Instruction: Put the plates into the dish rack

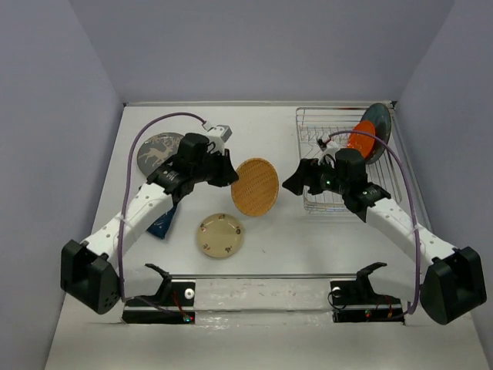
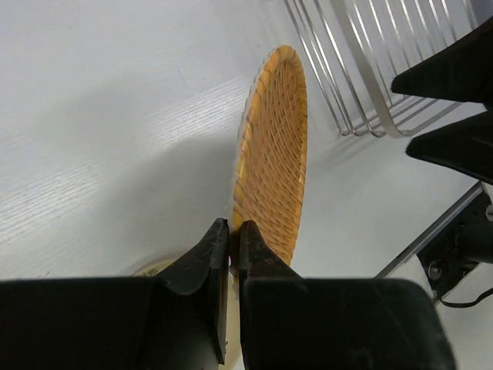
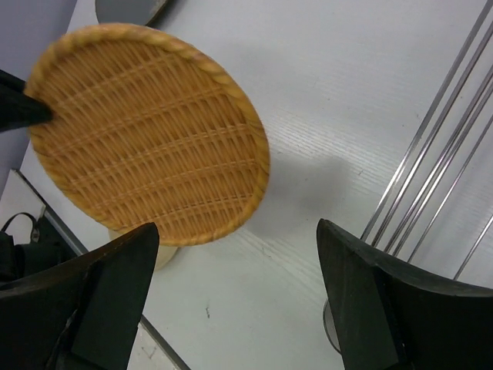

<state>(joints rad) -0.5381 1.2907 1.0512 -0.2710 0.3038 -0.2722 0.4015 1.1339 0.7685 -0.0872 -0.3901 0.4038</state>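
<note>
While left jaws pinch the wicker plate (image 1: 255,186) by its rim, right jaws gape empty nearby. That thin hold could let it swivel or drop.

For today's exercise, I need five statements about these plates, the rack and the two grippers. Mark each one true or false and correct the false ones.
1. The left gripper is shut on the rim of the wicker plate. True.
2. The right gripper also grips the wicker plate. False: its jaws are open and clear of the plate.
3. The orange plate stands in the dish rack. True.
4. The cream spotted plate stands in the dish rack. False: it lies flat on the table, outside the rack.
5. The grey deer plate is stacked on the cream spotted plate. False: the two lie apart on the table, the deer plate farther back on the left.
</note>
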